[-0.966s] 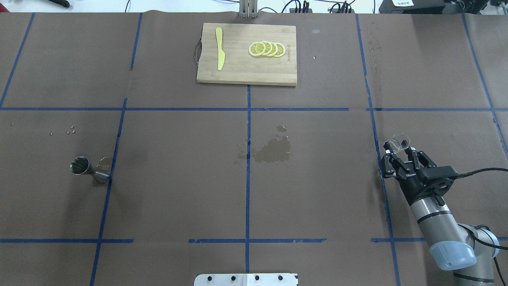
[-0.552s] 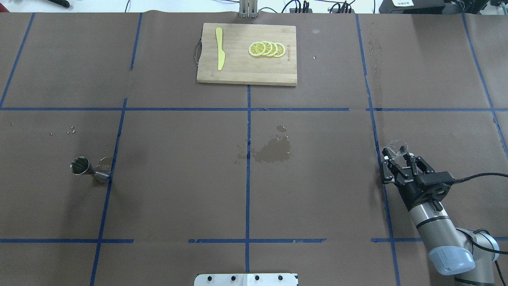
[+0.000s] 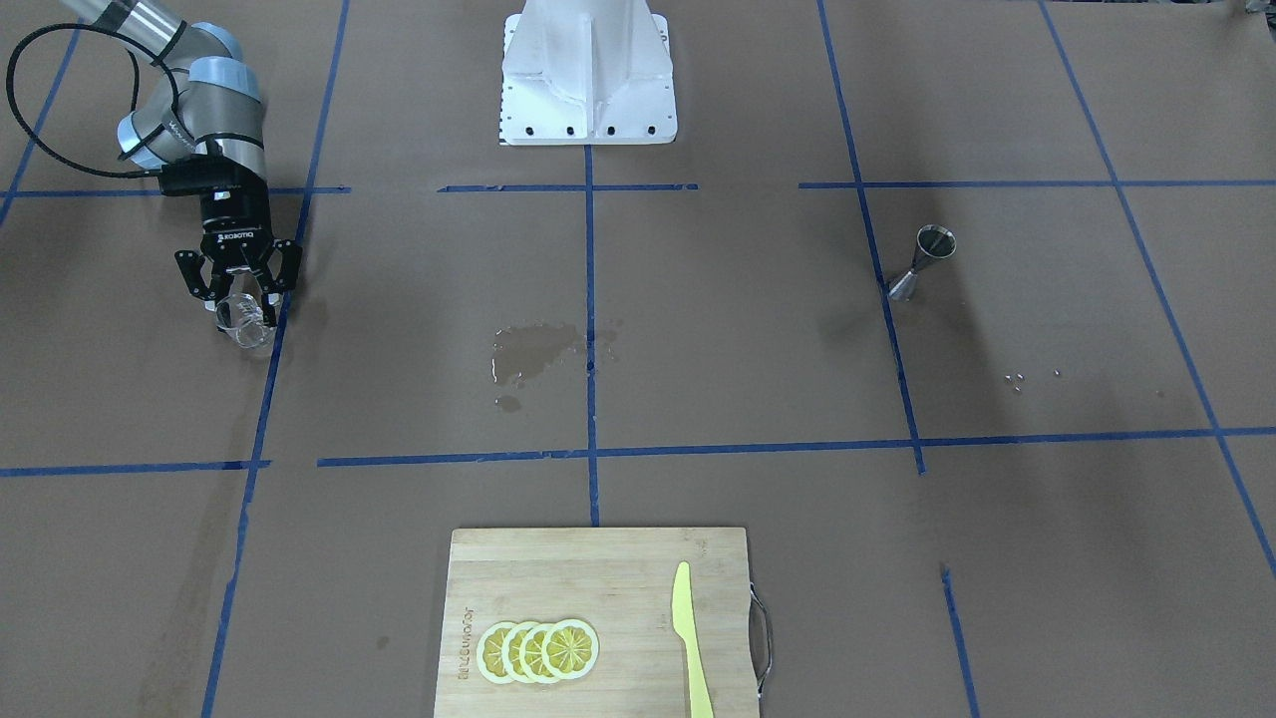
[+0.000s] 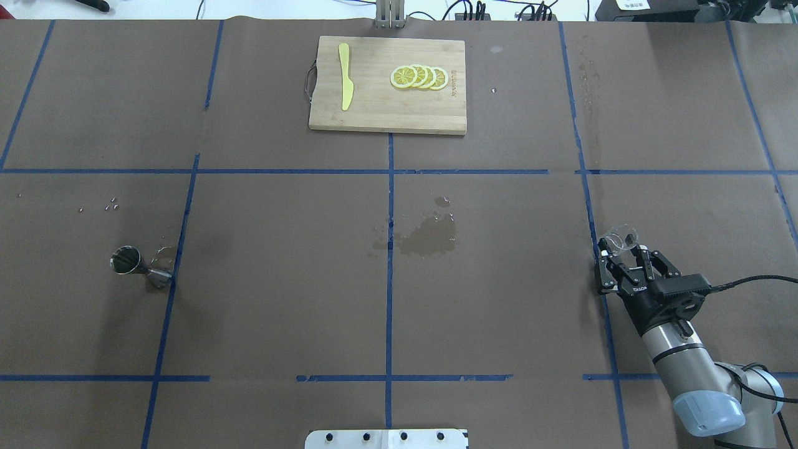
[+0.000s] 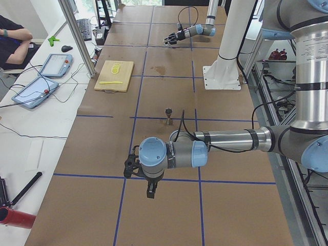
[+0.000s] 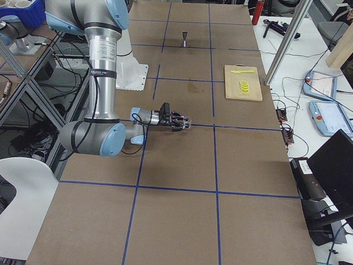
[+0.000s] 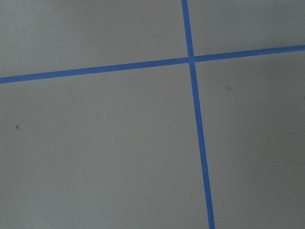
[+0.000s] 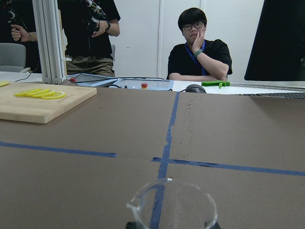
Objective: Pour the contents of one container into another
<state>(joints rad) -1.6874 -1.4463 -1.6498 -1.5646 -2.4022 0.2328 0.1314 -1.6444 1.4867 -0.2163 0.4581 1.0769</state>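
Observation:
A small clear glass tumbler (image 4: 621,237) is upright between the fingers of my right gripper (image 4: 622,247), which is shut on it low over the table's right side. The front-facing view shows the same glass (image 3: 240,321) just below the gripper (image 3: 238,299), and its rim (image 8: 171,202) fills the bottom of the right wrist view. The steel hourglass jigger (image 4: 138,267) stands far off on the left side, beside a blue tape line. My left gripper (image 5: 149,193) shows only in the exterior left view, hanging over bare paper, and it is open.
A bamboo cutting board (image 4: 386,112) with lemon slices (image 4: 419,77) and a yellow knife (image 4: 345,76) lies at the far middle. A wet stain (image 4: 429,237) marks the table's centre. The robot base (image 3: 588,70) sits at the near edge. People (image 8: 198,47) stand beyond the far edge.
My right arm has moved only slightly, carrying the glass tumbler with it. The jigger has not moved.

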